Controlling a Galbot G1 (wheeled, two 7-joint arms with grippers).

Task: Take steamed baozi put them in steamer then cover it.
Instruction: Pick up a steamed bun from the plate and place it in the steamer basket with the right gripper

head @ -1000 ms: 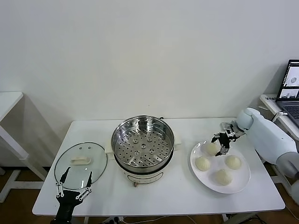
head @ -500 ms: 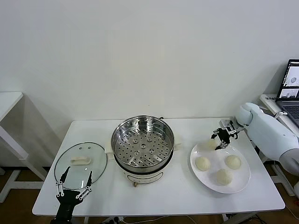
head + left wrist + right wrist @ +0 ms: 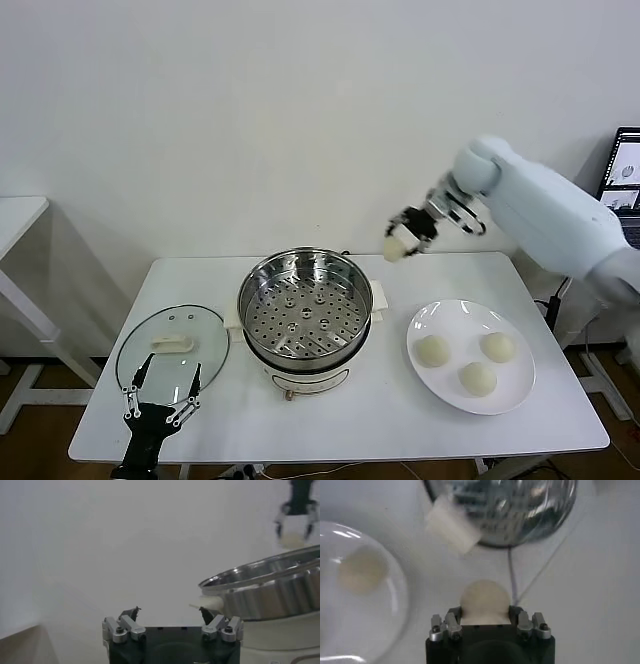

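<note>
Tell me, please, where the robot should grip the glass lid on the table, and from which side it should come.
Grip the cream handle at the centre of the glass lid, coming straight down from above. The lid lies flat with the handle raised on top, and the open left gripper waits at its near edge.

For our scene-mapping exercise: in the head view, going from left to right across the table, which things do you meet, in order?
Glass lid with the open left end effector at its near edge → steamer → bun held aloft in the shut right end effector → white plate carrying three buns.
</note>
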